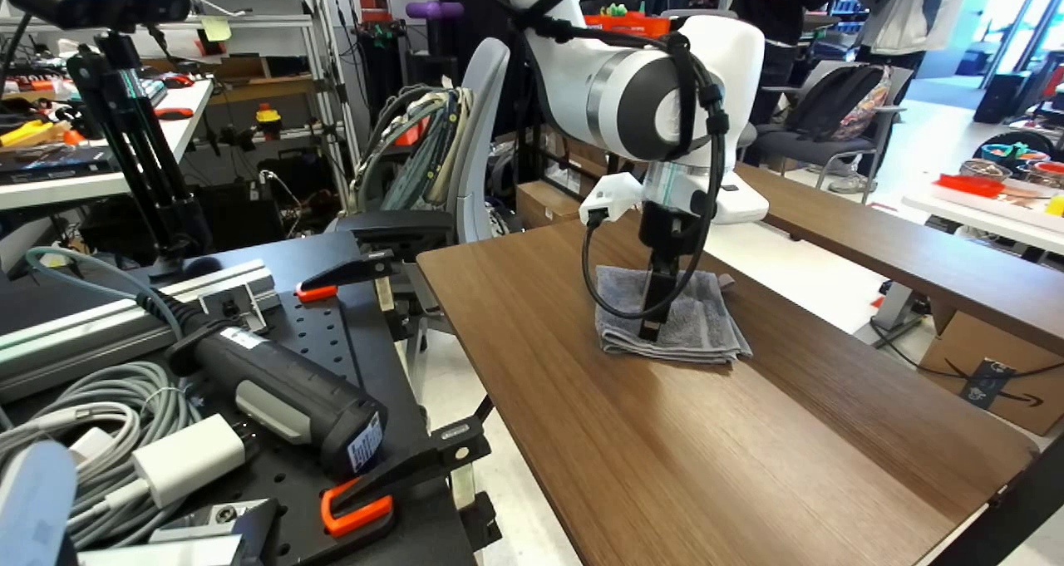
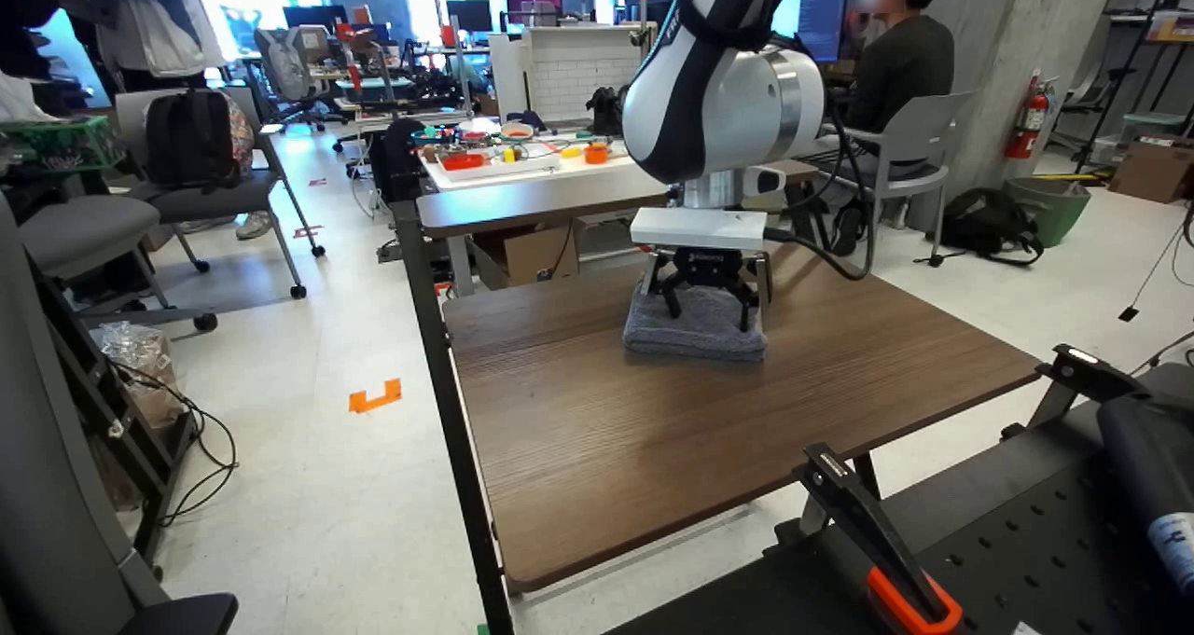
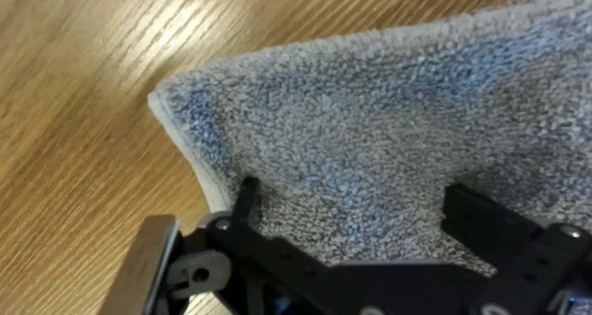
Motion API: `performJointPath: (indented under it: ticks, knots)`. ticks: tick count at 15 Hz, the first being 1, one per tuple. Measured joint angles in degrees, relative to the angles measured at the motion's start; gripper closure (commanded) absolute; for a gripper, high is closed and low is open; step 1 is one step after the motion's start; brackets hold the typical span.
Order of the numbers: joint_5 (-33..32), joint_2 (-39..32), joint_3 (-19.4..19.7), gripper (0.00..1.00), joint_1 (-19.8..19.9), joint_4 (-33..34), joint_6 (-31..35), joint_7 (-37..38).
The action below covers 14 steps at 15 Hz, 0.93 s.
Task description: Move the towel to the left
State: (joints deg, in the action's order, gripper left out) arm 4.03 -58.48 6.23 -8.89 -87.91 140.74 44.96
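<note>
A folded grey towel (image 1: 706, 321) lies on the brown wooden table (image 1: 549, 383). It also shows in an exterior view (image 2: 695, 344) and fills most of the wrist view (image 3: 351, 120), where one corner and a pale hem are seen. My gripper (image 1: 652, 327) points down at the towel. In an exterior view its fingers (image 2: 710, 320) are spread apart over the towel's top. In the wrist view the gripper (image 3: 352, 188) is open, with a wide stretch of towel between the fingertips. The tips seem to touch or press on the cloth; no fold is pinched between them.
A black perforated bench (image 1: 332, 325) with clamps (image 1: 357, 508), a black hand tool (image 1: 283, 391) and cables (image 1: 150, 400) stands beside the table. A cable (image 1: 586, 258) loops down from the arm near the towel. A long brown tabletop (image 1: 914, 242) runs behind.
</note>
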Motion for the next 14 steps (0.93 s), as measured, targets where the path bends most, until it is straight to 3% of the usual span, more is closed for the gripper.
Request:
performJointPath:
  ticks: [14]
  knots:
    - [-0.2, -1.3, -0.1, 0.0, -10.4, -0.3, 0.1, 1.7]
